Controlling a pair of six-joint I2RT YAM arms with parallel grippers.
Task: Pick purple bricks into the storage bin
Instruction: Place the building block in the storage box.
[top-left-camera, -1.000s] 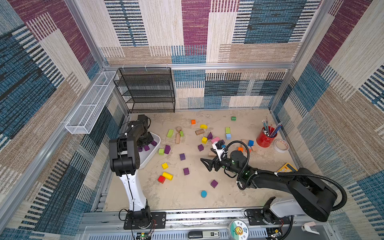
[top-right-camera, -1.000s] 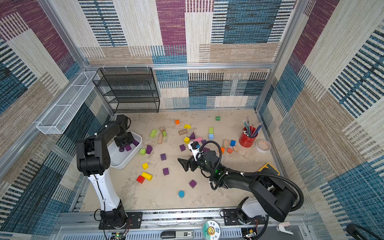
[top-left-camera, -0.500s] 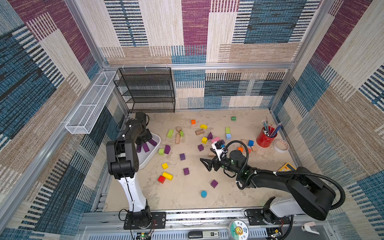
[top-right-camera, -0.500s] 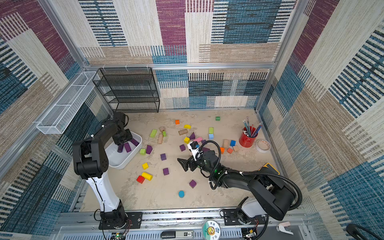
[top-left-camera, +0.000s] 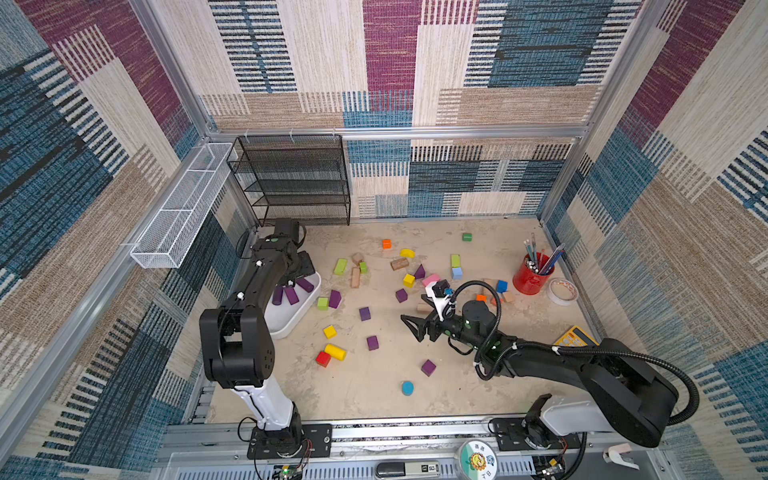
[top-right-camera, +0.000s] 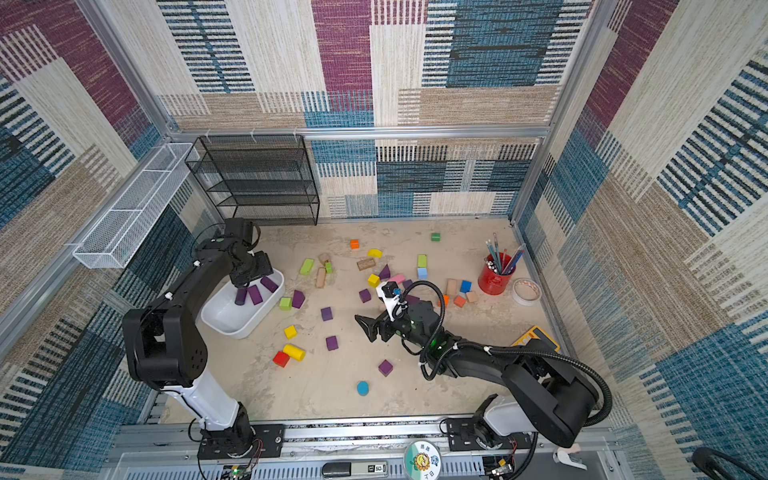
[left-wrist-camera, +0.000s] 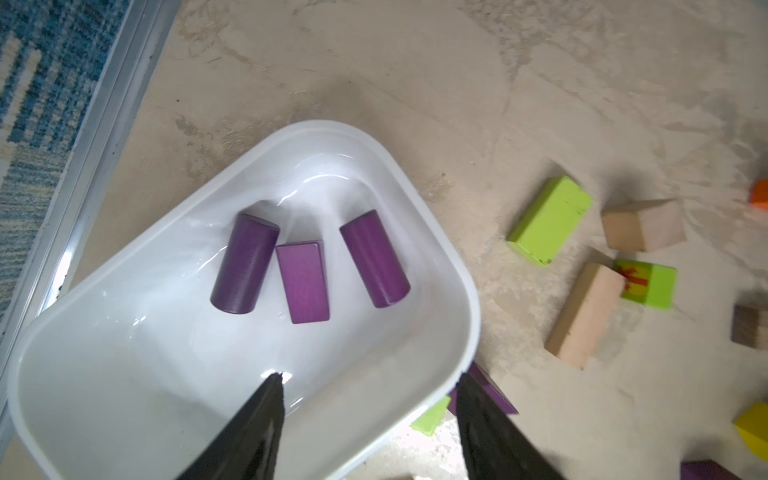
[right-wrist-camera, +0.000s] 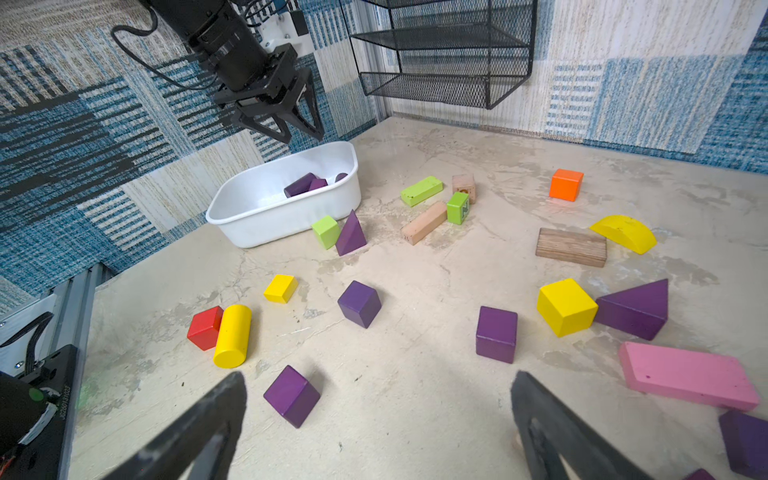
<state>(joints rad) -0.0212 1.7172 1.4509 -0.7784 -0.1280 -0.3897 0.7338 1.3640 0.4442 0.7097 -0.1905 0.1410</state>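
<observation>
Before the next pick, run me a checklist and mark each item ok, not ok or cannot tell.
1. The left hand is open and empty over the bin: ok.
2. The purple bar and two purple cylinders lie inside the bin: ok.
3. The right hand is open and empty: ok.
4. The purple cube in front of the right hand stands clear of other blocks: ok.
5. All purple blocks binned: not ok; that cube and the wedge beside the bin sit on the table.
</observation>
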